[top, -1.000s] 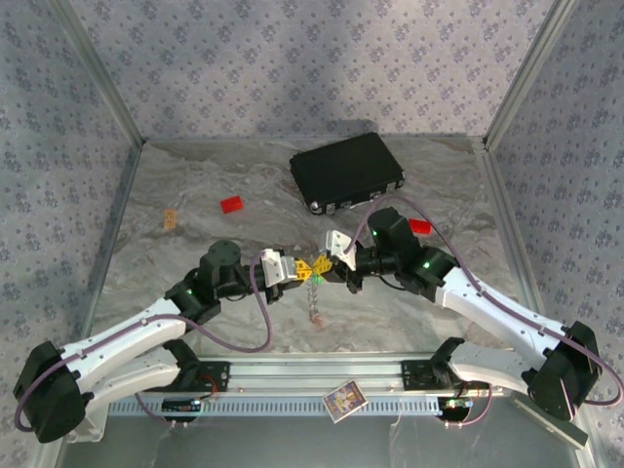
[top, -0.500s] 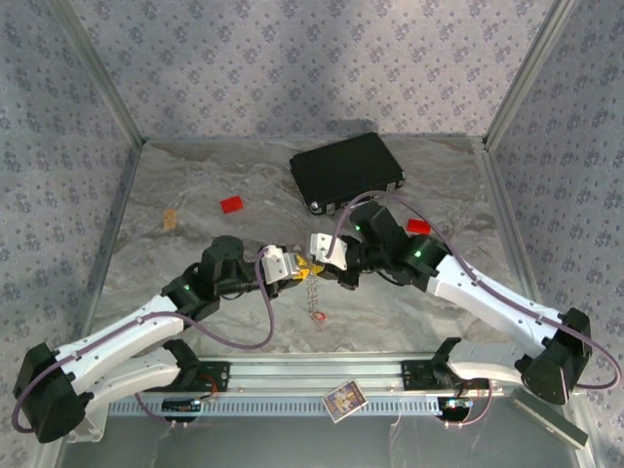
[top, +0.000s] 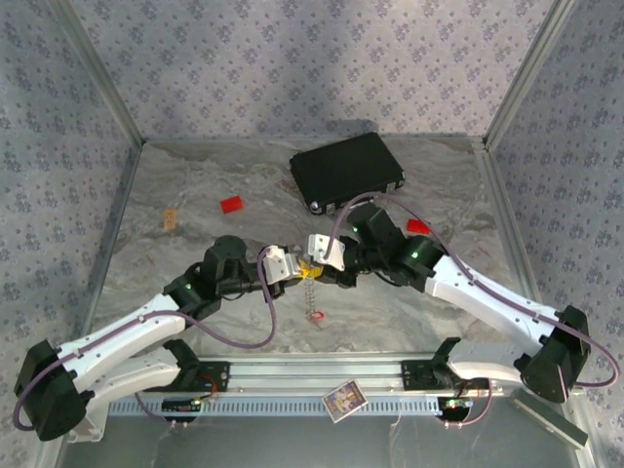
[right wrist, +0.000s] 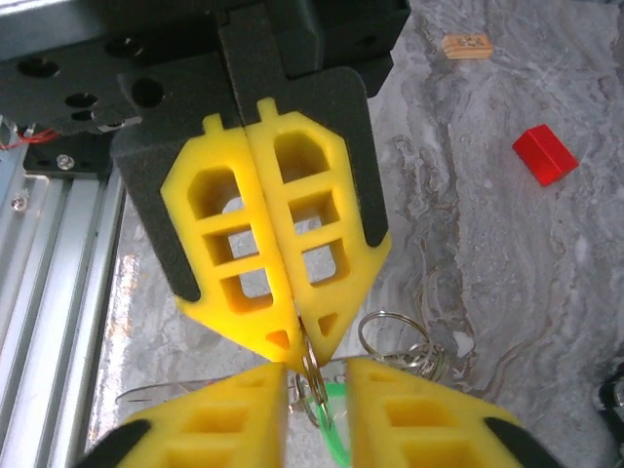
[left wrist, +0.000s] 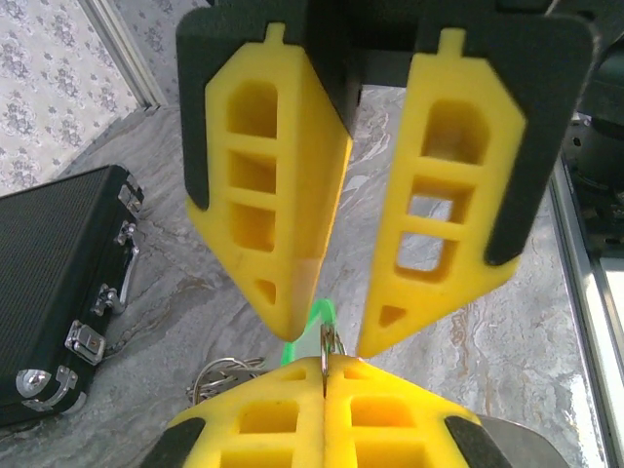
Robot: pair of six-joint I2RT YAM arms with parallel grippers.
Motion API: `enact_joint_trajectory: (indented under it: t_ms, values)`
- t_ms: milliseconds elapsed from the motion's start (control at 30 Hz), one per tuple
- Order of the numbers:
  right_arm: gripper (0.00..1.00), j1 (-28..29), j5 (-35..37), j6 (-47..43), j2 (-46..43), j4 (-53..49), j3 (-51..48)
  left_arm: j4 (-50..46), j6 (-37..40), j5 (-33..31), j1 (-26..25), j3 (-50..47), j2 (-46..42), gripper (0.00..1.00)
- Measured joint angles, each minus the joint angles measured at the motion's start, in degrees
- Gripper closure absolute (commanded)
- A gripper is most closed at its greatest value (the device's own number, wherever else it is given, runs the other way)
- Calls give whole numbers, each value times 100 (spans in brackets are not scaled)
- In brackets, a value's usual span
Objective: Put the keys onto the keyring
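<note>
My left gripper is shut on the keyring, a thin metal ring standing edge-on between its yellow fingertips. The green key hangs on that ring, just past it. My right gripper faces the left one tip to tip, open, its fingers on either side of the ring and the green key without pinching them. From above, both grippers meet over the table's middle. A fine chain drops from there to a small red key hanging above the table.
A black case lies behind the grippers. Red blocks sit at the left and right, with a small wooden piece far left. Spare rings hang by the grippers. A card rests on the front rail.
The right gripper has turned a little, and its fingers have opened. The left gripper has pinched fully shut on the ring.
</note>
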Motion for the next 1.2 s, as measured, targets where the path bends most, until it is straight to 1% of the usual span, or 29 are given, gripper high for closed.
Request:
enact_joint_trajectory:
  t_ms: [267, 567, 833, 1200]
  values:
    - [66, -391, -105, 723, -850, 629, -890, 483, -264, -39, 0, -376, -76, 100]
    - [65, -402, 146, 1460, -1443, 1049, -1683, 817, -389, -87, 0, -546, -81, 100]
    - [62, -400, 59, 1700, -1432, 1211, -1816, 927, -428, -83, 0, -546, -81, 100]
    - [61, -306, -149, 1631, -942, 1453, -1676, 927, -428, -15, 0, -546, -81, 100]
